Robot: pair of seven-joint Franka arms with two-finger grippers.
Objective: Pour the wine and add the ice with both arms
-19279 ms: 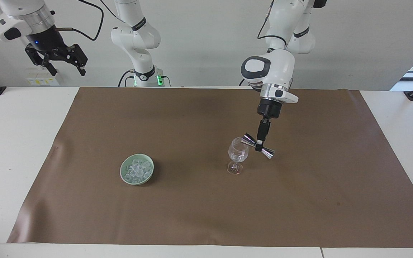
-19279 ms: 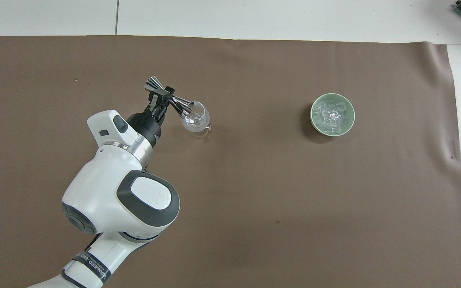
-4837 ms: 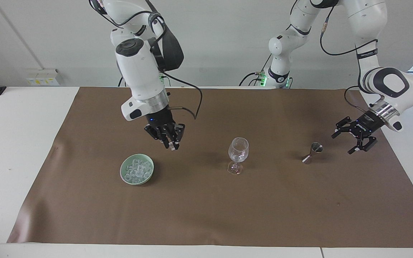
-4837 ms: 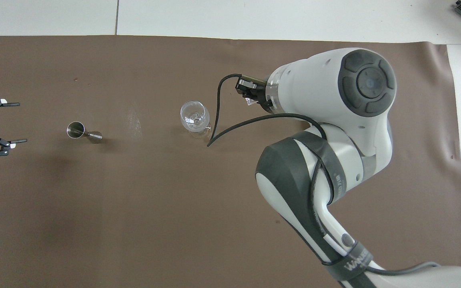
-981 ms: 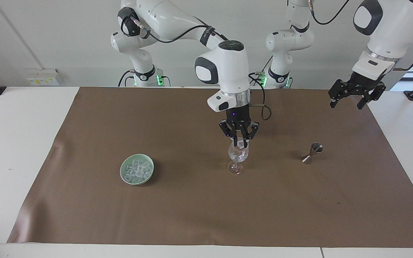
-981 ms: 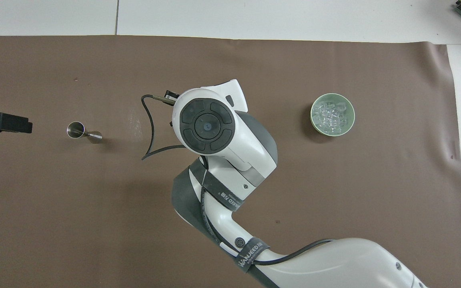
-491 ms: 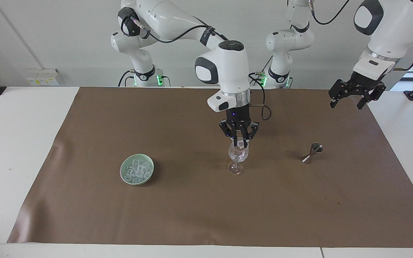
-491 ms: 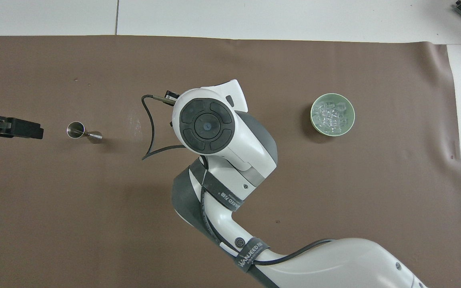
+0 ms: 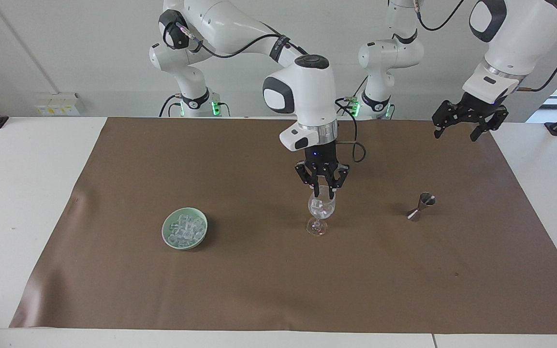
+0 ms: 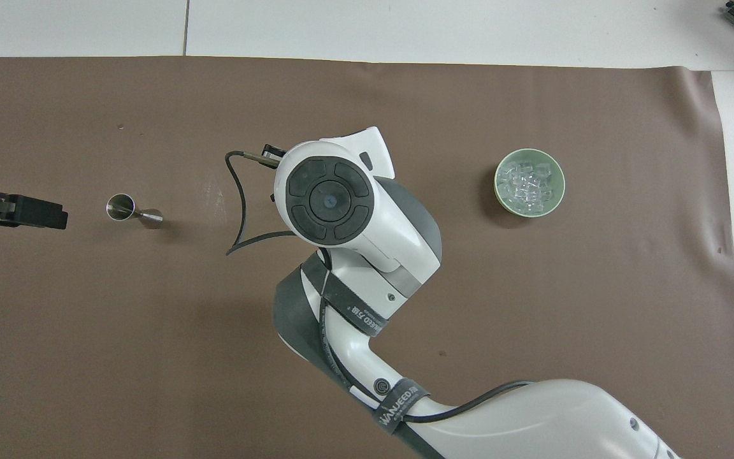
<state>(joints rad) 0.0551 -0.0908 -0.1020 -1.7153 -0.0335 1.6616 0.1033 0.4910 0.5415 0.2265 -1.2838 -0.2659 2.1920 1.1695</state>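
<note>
Clear glass is the hard part of this step: the wine glass (image 9: pixel 321 211) stands mid-mat on a thin stem, and the right hand (image 9: pixel 322 195) hangs at a slant over its mouth, fingertips at the rim. Whether those fingertips have parted yet, or grip a cube, cannot be told from here; something pale and cube-like seems to sit in the glass's bowl, so the drop is probably happening or just done. From overhead the right arm's wrist hides the glass completely.

To do this well, the hand should part its fingers only slightly, stay centred over the mouth, then rise straight up. Any sideways drift would likely catch the rim and tip the glass.

The ice (image 9: pixel 184 230) is heaped in the pale green bowl (image 9: pixel 166 231) toward the right arm's end of the brown mat (image 9: pixel 259 290), well apart from the glass, should more cubes be wanted.

The left hand (image 9: pixel 459 126) waits with its jaws spread wide and empty, raised over the mat's edge at the left arm's end of the bench. The steel jigger (image 9: pixel 421 206) stands on the mat beside the glass, toward that same end.
</note>
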